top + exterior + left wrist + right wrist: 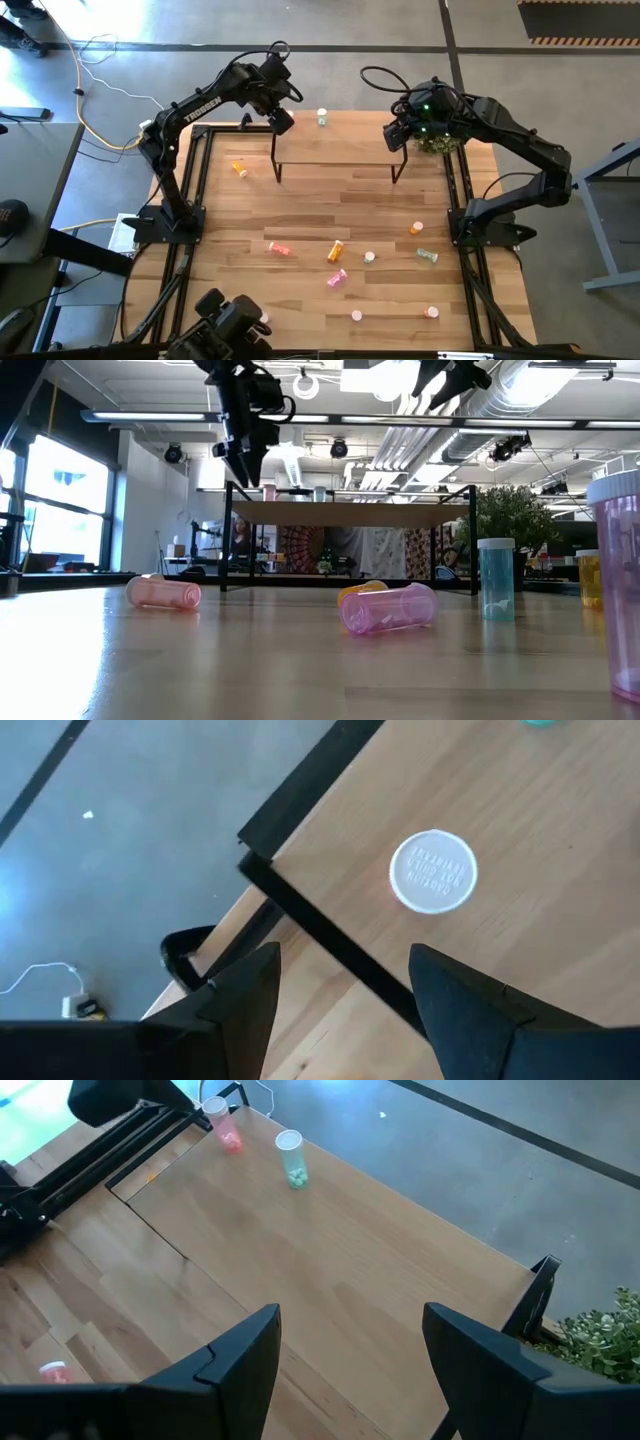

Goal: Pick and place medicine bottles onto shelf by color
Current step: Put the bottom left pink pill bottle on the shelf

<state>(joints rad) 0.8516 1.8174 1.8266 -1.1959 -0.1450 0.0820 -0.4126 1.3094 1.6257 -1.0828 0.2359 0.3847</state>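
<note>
The shelf is a light-wood board on thin black legs at the table's far side. A pink bottle and a green bottle stand upright on it; the green one also shows from above. My left gripper hovers open above the shelf's far left corner, with the pink bottle's white cap just beyond its fingertips. My right gripper is open above the shelf's right end. Several more bottles lie or stand on the near half of the table, among them an orange one and a pink one.
An orange bottle lies left of the shelf. A potted plant stands at the shelf's right end, close to my right gripper. Near the low camera lie pink bottles; a green one stands upright.
</note>
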